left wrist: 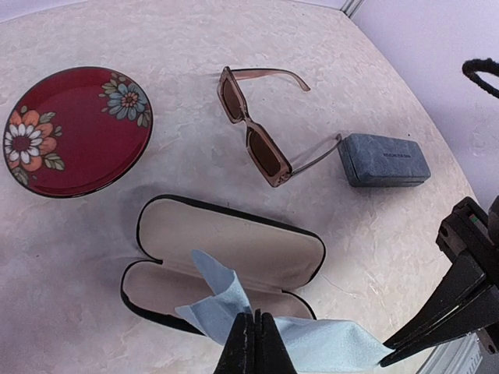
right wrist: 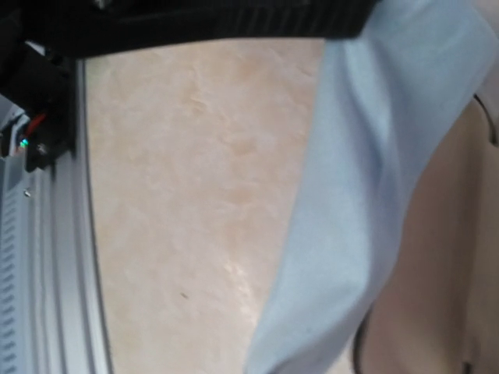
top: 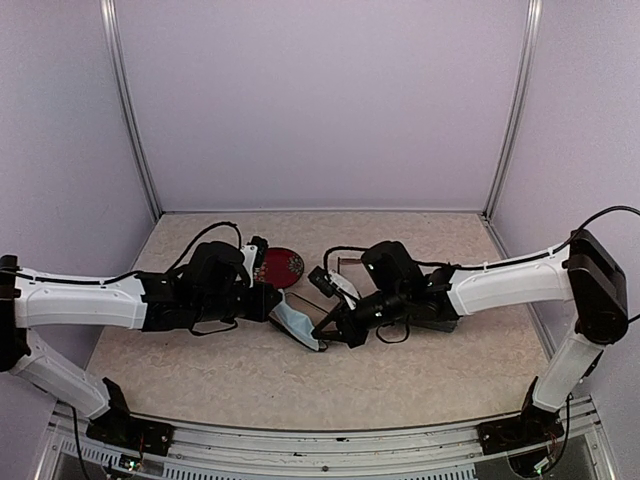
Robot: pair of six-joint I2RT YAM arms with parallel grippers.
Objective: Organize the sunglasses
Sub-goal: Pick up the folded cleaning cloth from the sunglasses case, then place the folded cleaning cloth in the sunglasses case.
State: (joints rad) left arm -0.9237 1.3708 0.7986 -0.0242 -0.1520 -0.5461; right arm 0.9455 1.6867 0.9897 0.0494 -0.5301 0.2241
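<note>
The left gripper [left wrist: 249,343] is pinched shut on the blue cloth [left wrist: 335,348], and the right gripper [left wrist: 388,347] seems to nip its far corner; the brown sunglasses [left wrist: 249,125] lie ahead of the left one, beyond the open case [left wrist: 234,241], frame slanting away, arms unfolded.

Our arms stretched inward, wrists low, grippers nearly meeting. Left gripper [left wrist: 249,321] pinched tight on cloth [left wrist: 327,347]; right gripper [top: 328,330] grip unclear.
</note>
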